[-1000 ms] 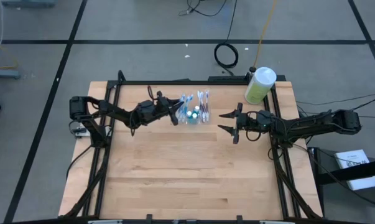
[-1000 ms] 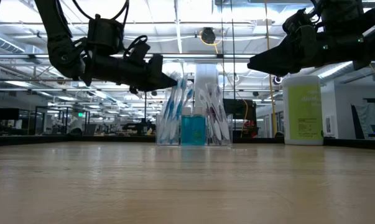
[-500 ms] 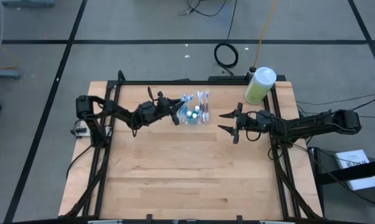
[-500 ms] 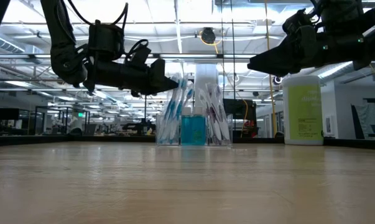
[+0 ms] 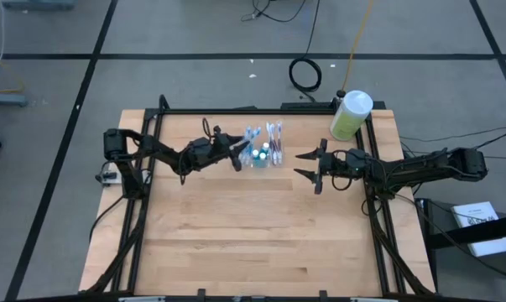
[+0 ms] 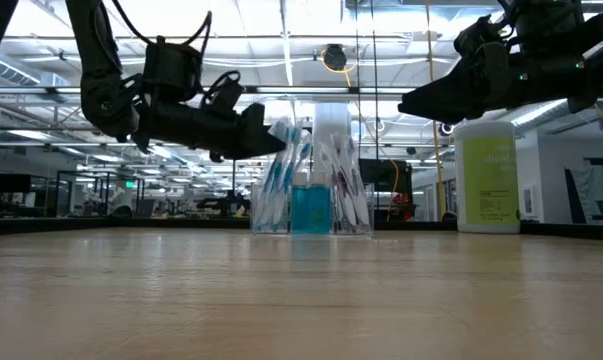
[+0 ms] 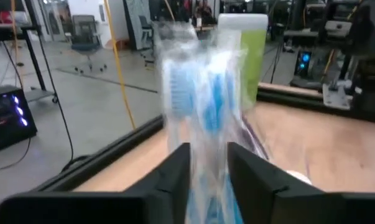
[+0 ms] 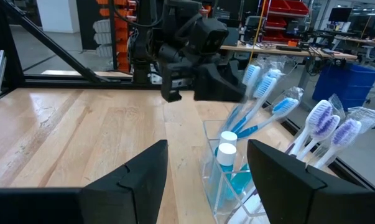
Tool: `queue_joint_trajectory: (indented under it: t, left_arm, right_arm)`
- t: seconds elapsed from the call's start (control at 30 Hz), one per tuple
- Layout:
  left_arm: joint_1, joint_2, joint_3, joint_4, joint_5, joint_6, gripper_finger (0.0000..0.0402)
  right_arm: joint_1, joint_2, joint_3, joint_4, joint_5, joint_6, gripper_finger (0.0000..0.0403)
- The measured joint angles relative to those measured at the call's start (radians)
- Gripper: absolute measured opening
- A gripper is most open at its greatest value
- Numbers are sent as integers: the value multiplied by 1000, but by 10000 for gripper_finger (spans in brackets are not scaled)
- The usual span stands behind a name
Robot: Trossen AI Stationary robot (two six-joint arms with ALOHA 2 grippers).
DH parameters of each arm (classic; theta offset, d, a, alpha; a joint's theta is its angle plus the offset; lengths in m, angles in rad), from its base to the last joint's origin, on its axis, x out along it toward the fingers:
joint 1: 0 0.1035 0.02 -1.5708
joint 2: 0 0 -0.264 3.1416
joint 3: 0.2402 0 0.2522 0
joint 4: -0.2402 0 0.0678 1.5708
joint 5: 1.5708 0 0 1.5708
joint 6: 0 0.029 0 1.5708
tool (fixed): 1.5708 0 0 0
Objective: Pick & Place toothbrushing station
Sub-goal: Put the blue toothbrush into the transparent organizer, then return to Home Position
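**Left hand at the toothbrush tray, letting go**

We judge the task to be near its end. The toothbrushing station [image 5: 263, 149], a small clear tray holding blue and purple toothbrushes and a little blue bottle, stands on the desk [image 5: 253, 235] near the far edge, about midway between the two arms. In the low view its base sits flat on the wood, so nothing is held up. The pick, the carry and the setting down are all done, as far as we can see.

Our left hand [image 5: 236, 152] is at the tray's left side, the arm stretched low and nearly level across the desk. In the left wrist view its two fingers [image 7: 175, 171] stand a little apart with the blue brushes in their clear wrappers between them. The fingers are opening, so we do not call this a grip.

Our right hand [image 5: 308, 165] waits near the tray's right side, clear of it, with its fingers spread wide and nothing in them. A green bottle [image 5: 350, 115] with a white cap stands at the desk's far right corner, apart from both hands.
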Motion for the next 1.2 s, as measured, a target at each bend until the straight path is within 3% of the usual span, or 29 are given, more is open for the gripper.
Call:
queue_joint_trajectory:
  t: [0.27, 0.53, 0.83, 1.03, 1.2]
  left_arm:
    - [-7, -8, 0, 0, 3, -45, 224]
    - [-26, -102, 1, -62, 2, -23, 263]
    - [-32, -410, 2, -528, 2, -55, 264]
    - [-58, -705, 2, -865, 3, -118, 264]
    - [-88, -994, 3, -1220, 0, -63, 266]
  right_arm:
    - [0, 0, 0, -1, 0, 0, 212]
    - [0, 0, 0, -1, 0, 0, 212]
    - [0, 0, 0, -3, 0, 2, 212]
    - [0, 0, 0, -3, 0, 3, 212]
    - [0, -44, 0, -26, 0, 41, 212]
